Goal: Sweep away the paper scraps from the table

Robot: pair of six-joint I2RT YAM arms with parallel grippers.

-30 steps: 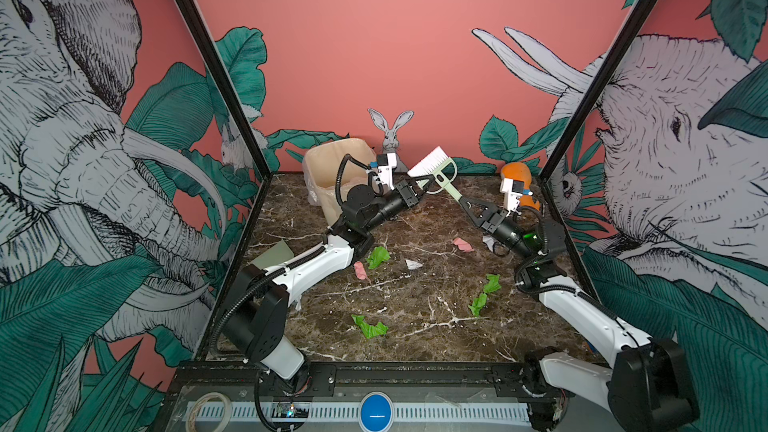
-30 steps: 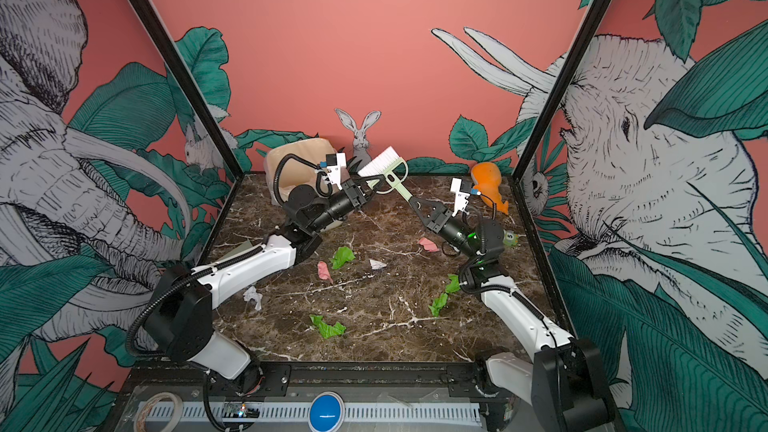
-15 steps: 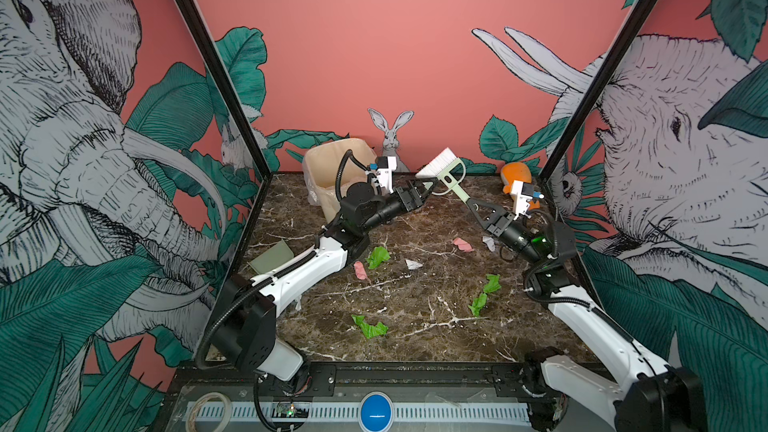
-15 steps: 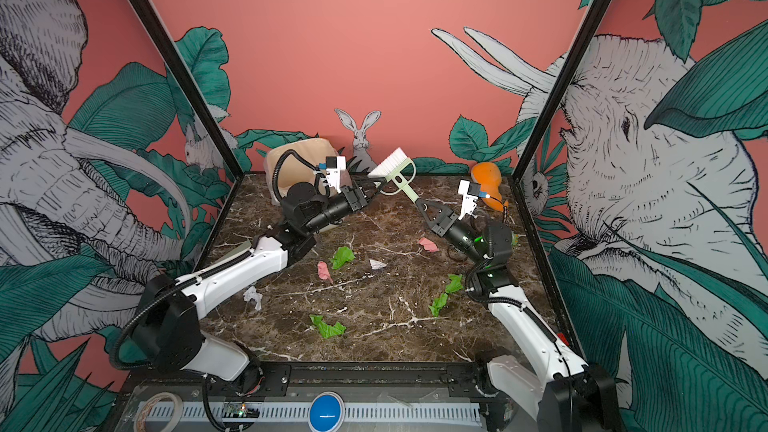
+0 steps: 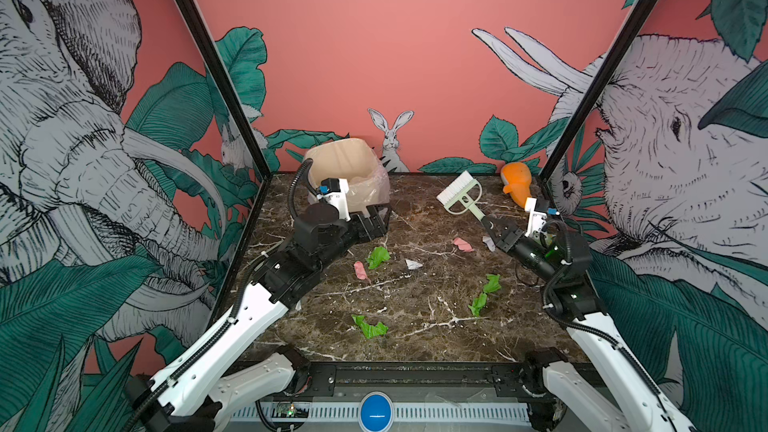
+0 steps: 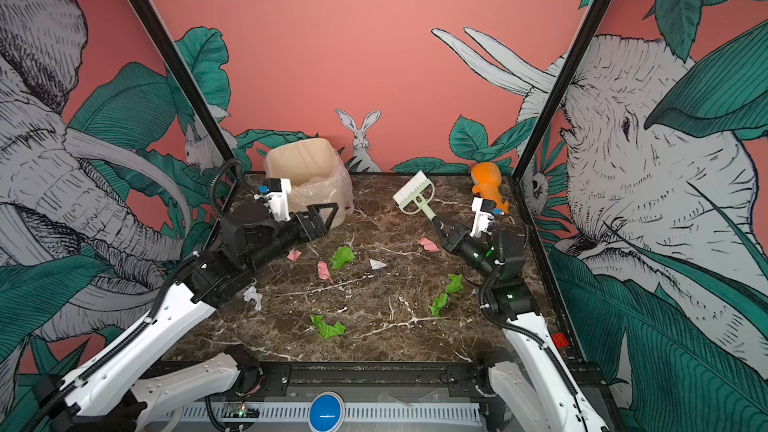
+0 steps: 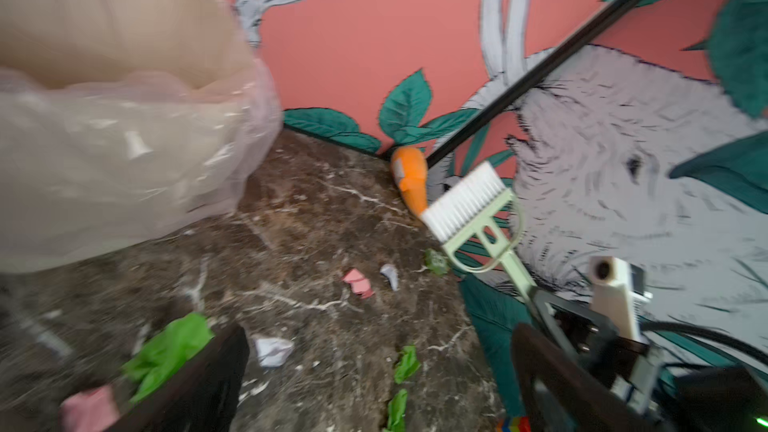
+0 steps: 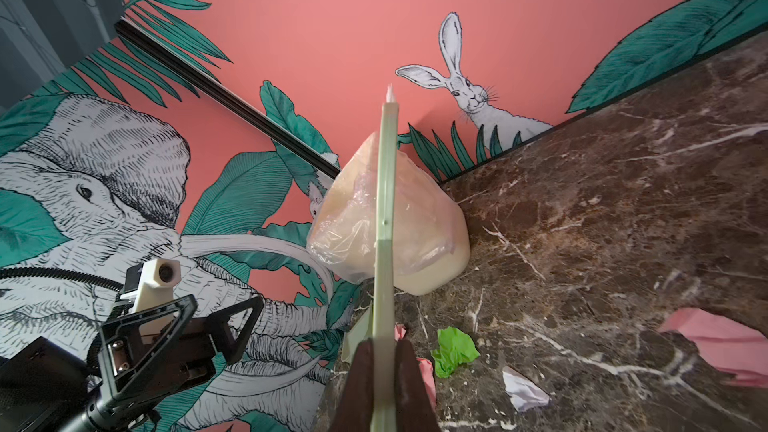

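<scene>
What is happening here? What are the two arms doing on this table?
The right gripper is shut on the handle of a pale green brush and holds it raised, bristles off the table. The left gripper is open and empty, near the lined beige bin. Green, pink and white paper scraps lie scattered over the table, not yet gathered.

Lined beige bin (image 5: 353, 160) back L, orange toy (image 5: 515, 178) back R, green brush (image 5: 459, 195) between

Enclosed by a salmon-pink back wall (image 5: 395, 35) painted with a grey rabbit (image 5: 391, 135) and teal leaves (image 5: 498, 141). Flanked by elephant murals (image 5: 70, 151) behind black corner posts (image 5: 212, 60). Lit evenly, perhaps from overhead.
</scene>
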